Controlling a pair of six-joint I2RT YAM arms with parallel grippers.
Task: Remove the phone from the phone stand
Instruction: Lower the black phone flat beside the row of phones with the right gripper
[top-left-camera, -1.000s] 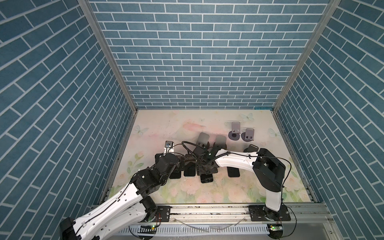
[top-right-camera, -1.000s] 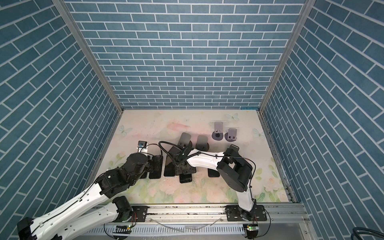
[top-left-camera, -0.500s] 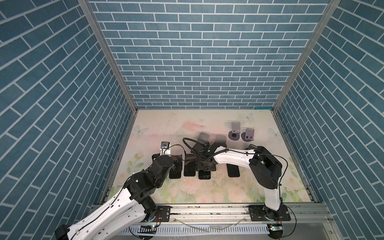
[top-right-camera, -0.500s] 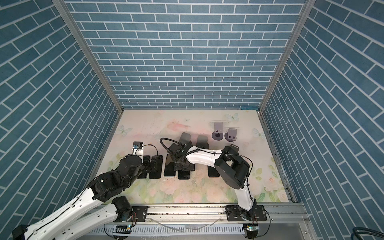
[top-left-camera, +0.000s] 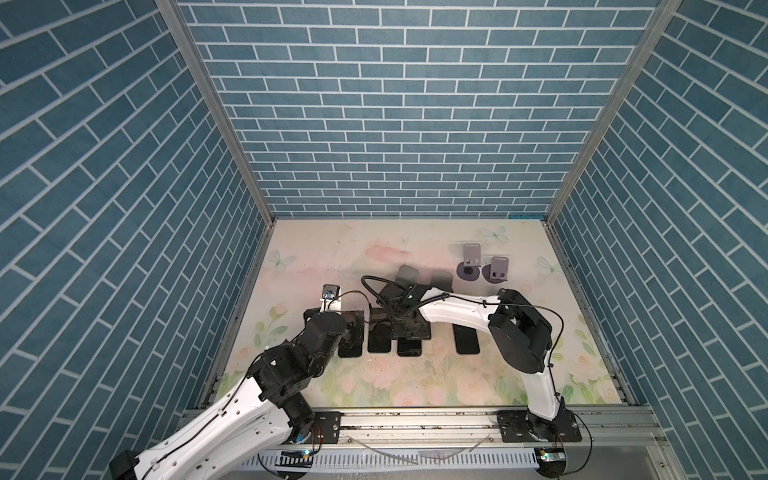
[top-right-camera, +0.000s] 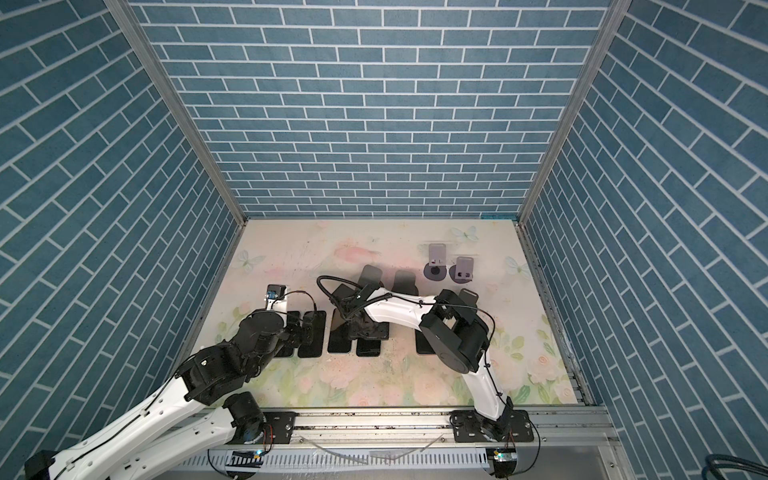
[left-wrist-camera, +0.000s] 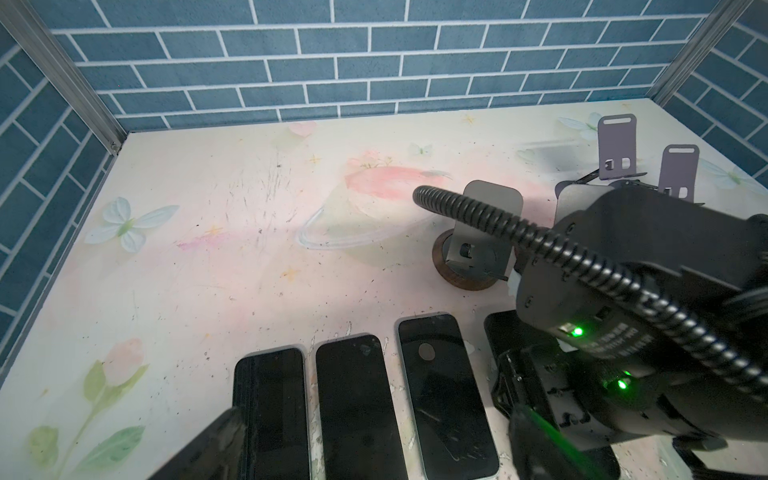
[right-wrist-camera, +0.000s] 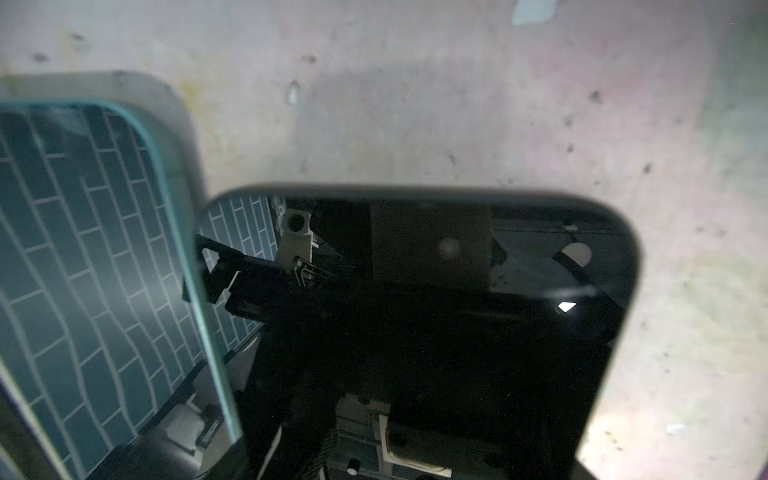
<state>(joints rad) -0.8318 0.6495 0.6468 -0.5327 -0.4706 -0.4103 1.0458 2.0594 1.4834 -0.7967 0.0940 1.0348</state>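
My right gripper (top-left-camera: 409, 330) is shut on a black-screened phone (top-left-camera: 409, 350), held low and flat in a row of phones on the floral table (top-left-camera: 332, 257). In the right wrist view that phone (right-wrist-camera: 415, 332) fills the lower frame and mirrors the gripper; the fingers themselves are hidden. A dark phone stand (top-left-camera: 405, 274) on a round base stands empty just behind, also visible in the left wrist view (left-wrist-camera: 469, 257). My left gripper (top-left-camera: 353, 328) is open, hovering over the left phones in the row (left-wrist-camera: 370, 457) and holding nothing.
Several other phones lie flat side by side (left-wrist-camera: 357, 399), one further right (top-left-camera: 467, 338). A second dark stand (top-left-camera: 440, 279) and two purple-grey stands (top-left-camera: 471, 255) (top-left-camera: 498, 268) stand at the back right. My two arms are close together mid-table, with brick walls all round.
The right gripper has drawn the phone back a little, from sticking out in front of the row to in line with it. The left arm has barely shifted.
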